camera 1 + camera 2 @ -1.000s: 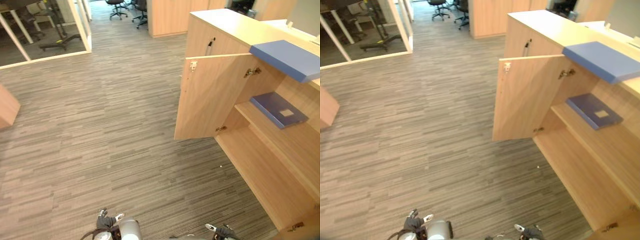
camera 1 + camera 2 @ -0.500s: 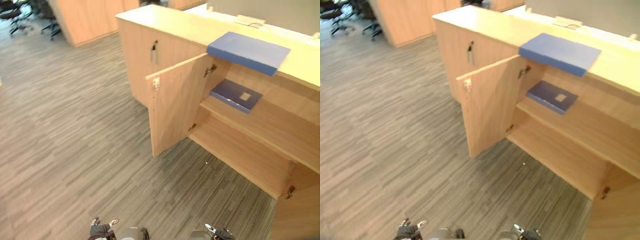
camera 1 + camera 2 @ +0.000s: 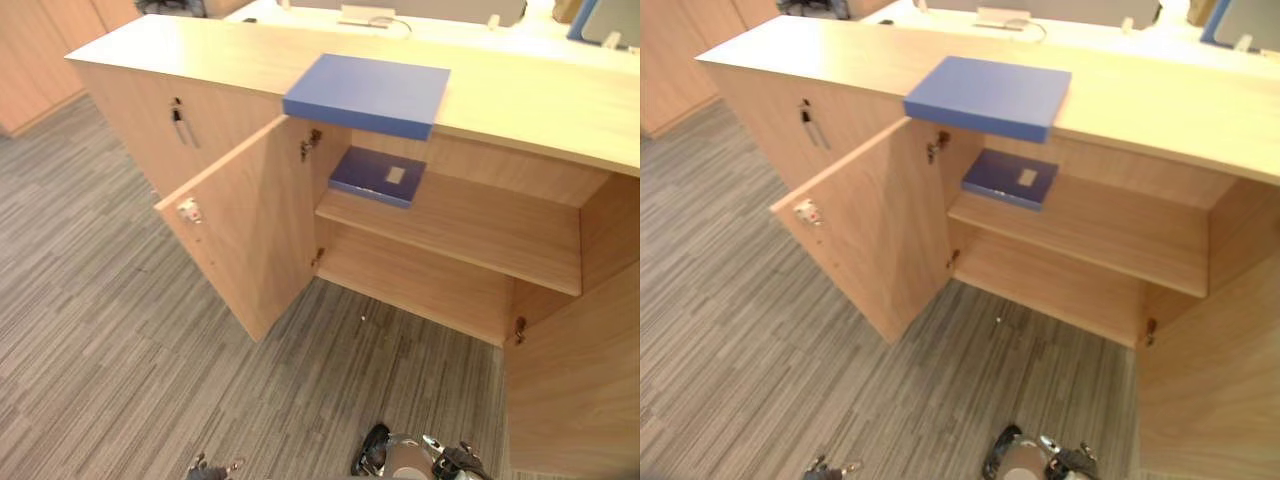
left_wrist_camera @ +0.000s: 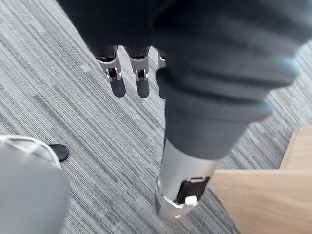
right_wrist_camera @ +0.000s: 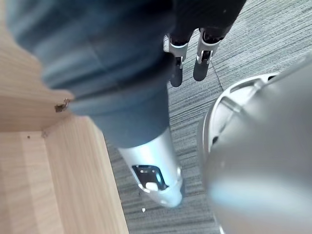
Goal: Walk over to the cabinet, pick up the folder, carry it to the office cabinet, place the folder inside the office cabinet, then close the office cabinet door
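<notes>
Now that the view faces the cabinet (image 3: 200,48) more squarely, though still at a slant, the folder (image 3: 368,94) on top lies ahead; left hand (image 4: 117,84) and right hand (image 5: 202,68) hang loose-fingered, empty

Two blue folders: one folder (image 3: 368,94) on the counter (image 3: 520,95), a second folder (image 3: 378,175) on the single shelf (image 3: 470,225); two open doors, left door (image 3: 245,240) and right door (image 3: 575,380); one closed door (image 3: 140,100).

Grey striped carpet (image 4: 73,122) spreads under the fingers (image 4: 117,83) of the left hand (image 4: 122,24); a white speck (image 3: 362,319) lies well ahead of them.
</notes>
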You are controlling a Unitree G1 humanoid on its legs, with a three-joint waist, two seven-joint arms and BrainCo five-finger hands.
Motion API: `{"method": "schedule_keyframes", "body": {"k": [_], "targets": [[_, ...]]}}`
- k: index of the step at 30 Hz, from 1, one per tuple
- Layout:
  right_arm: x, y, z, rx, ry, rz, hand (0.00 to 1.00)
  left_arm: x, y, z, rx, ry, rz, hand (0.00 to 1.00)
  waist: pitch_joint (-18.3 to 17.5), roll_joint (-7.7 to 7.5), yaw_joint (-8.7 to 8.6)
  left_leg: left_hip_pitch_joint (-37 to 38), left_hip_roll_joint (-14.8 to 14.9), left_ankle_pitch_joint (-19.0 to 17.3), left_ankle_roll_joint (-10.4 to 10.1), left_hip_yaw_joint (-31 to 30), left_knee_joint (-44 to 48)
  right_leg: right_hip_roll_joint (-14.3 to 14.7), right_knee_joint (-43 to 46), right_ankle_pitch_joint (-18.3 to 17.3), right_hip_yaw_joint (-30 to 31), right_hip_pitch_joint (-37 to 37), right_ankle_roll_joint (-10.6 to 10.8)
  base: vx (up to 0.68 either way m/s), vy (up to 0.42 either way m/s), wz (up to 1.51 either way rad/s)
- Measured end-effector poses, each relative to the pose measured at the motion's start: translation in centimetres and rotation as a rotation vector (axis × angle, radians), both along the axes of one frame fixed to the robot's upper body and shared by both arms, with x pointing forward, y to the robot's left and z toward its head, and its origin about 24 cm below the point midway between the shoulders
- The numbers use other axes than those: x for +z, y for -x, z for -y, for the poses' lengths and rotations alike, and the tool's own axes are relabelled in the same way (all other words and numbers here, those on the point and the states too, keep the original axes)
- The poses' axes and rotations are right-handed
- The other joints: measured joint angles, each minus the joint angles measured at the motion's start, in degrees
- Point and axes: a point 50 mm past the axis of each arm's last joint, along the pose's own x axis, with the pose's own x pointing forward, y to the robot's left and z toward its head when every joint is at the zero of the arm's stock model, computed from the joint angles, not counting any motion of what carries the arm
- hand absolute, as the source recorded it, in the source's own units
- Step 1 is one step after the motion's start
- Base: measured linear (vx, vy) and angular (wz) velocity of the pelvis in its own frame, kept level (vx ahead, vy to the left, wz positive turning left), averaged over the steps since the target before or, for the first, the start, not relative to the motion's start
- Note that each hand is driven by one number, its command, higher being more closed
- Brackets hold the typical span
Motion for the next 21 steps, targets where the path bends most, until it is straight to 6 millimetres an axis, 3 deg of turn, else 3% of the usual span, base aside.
{"method": "schedule_keyframes", "body": {"k": [4, 5, 6, 7, 8, 9, 10, 11, 14, 17, 19, 20, 21], "targets": [[-0.2, 0.4, -0.7, -0.023, -0.025, -0.007, 0.00, 0.1, -0.9, 0.8, 0.005, 0.021, 0.022, 0.00, -0.4, -1.27, -0.96, 0.7, 2.0, -0.1, -0.5, 0.6, 2.1, 0.8, 2.9, -5.2, -1.1, -0.4, 0.7, 0.17, -0.179, -0.23], [-0.3, 0.6, -0.9, -0.049, -0.038, -0.005, 0.00, 0.1, -0.8, 0.3, 0.017, 0.014, 0.018, 0.00, -0.3, -1.79, -0.97, -1.0, 4.7, -0.8, -1.2, 0.4, 8.0, 2.8, 0.8, -5.4, -1.5, 0.9, 0.6, 0.23, -0.277, -0.52], [-0.4, 0.8, -1.2, -0.063, -0.051, -0.008, 0.00, 0.1, -0.5, 0.0, 0.036, 0.012, 0.018, 0.00, -0.4, -1.77, -0.94, -4.6, 9.3, -1.2, -0.4, -0.8, 18.2, 5.4, -3.1, -5.5, -2.8, 3.4, 0.6, 0.28, -0.323, -0.56], [-0.5, 1.0, -1.3, -0.070, -0.053, -0.009, 0.00, 0.1, -0.4, -0.1, 0.050, 0.011, 0.021, 0.00, -0.4, -1.68, -0.78, -6.9, 11.9, -0.8, 0.4, -1.9, 24.4, 6.9, -4.7, -5.4, -3.2, 4.9, 0.5, 0.26, -0.241, -0.73], [-0.6, 1.3, -1.3, -0.079, -0.060, -0.017, 0.00, 0.4, -0.5, -0.7, 0.074, 0.002, 0.044, 0.00, -0.4, -1.64, -0.23, -11.0, 16.3, 1.2, 3.4, -5.3, 36.6, 9.7, -6.9, -4.3, -2.5, 6.8, -0.6, 0.26, -0.175, -0.95], [-0.6, 1.4, -1.2, -0.071, -0.056, -0.025, 0.00, 0.5, -0.6, -0.9, 0.090, -0.001, 0.055, 0.00, -0.2, -1.32, 0.45, -14.4, 19.1, 1.6, 4.2, -8.8, 47.5, 12.7, -8.1, -4.3, -0.3, 8.7, -1.8, 0.26, -0.130, -1.04], [-0.6, 1.4, -1.3, -0.064, -0.057, -0.029, 0.00, 0.6, -0.6, -1.1, 0.097, -0.003, 0.059, 0.00, -0.2, -1.38, 0.53, -15.9, 19.6, 1.0, 4.2, -10.3, 51.5, 13.8, -8.8, -4.6, 0.9, 9.6, -2.4, 0.24, -0.059, -1.04], [-0.7, 1.3, -1.5, -0.046, -0.060, -0.033, 0.00, 0.7, -0.7, -1.5, 0.104, -0.011, 0.065, 0.00, -0.2, -1.74, 0.64, -19.0, 18.6, -0.6, 4.1, -12.7, 56.0, 15.0, -10.6, -4.5, 2.9, 11.3, -2.7, 0.20, -0.021, -0.77], [-0.8, 1.3, -1.5, -0.039, -0.060, -0.050, 0.00, 1.0, -1.0, -1.8, 0.137, -0.015, 0.101, 0.00, 0.2, -2.68, 1.21, -25.2, 13.7, -4.0, 4.1, -15.1, 54.7, 15.7, -14.0, -3.6, 8.1, 14.7, -2.9, 0.27, -0.003, -0.94], [-0.8, 1.0, -1.8, -0.028, -0.065, -0.054, 0.00, 1.2, -1.2, -2.0, 0.149, -0.024, 0.127, 0.00, 0.8, -3.08, 2.89, -30.3, 6.7, -6.0, 3.6, -21.0, 42.1, 15.0, -16.8, -2.5, 13.6, 18.5, -1.6, 0.22, 0.130, -0.94], [-0.8, 0.8, -1.8, -0.021, -0.065, -0.050, 0.00, 1.4, -1.5, -1.9, 0.152, -0.021, 0.143, 0.00, 1.0, -3.22, 3.34, -31.2, 2.3, -5.6, 3.2, -24.6, 29.7, 13.6, -17.5, -2.9, 16.1, 19.9, 0.0, 0.23, 0.183, -0.74], [-0.8, 0.8, -1.8, -0.017, -0.063, -0.050, 0.00, 1.4, -1.5, -1.7, 0.153, -0.017, 0.144, 0.00, 1.0, -3.17, 3.37, -31.4, 0.2, -3.9, 3.3, -26.2, 21.9, 12.6, -17.7, -3.6, 17.4, 21.2, 1.5, 0.29, 0.236, -0.53], [-0.8, 0.9, -2.0, 0.010, -0.058, -0.055, 0.00, 1.4, -1.5, -1.7, 0.157, -0.015, 0.147, 0.00, 1.0, -3.49, 3.76, -30.9, -0.9, 0.2, 3.8, -26.3, 19.9, 11.5, -17.7, -4.3, 18.4, 22.5, 3.0, 0.39, 0.297, -0.50]]}}
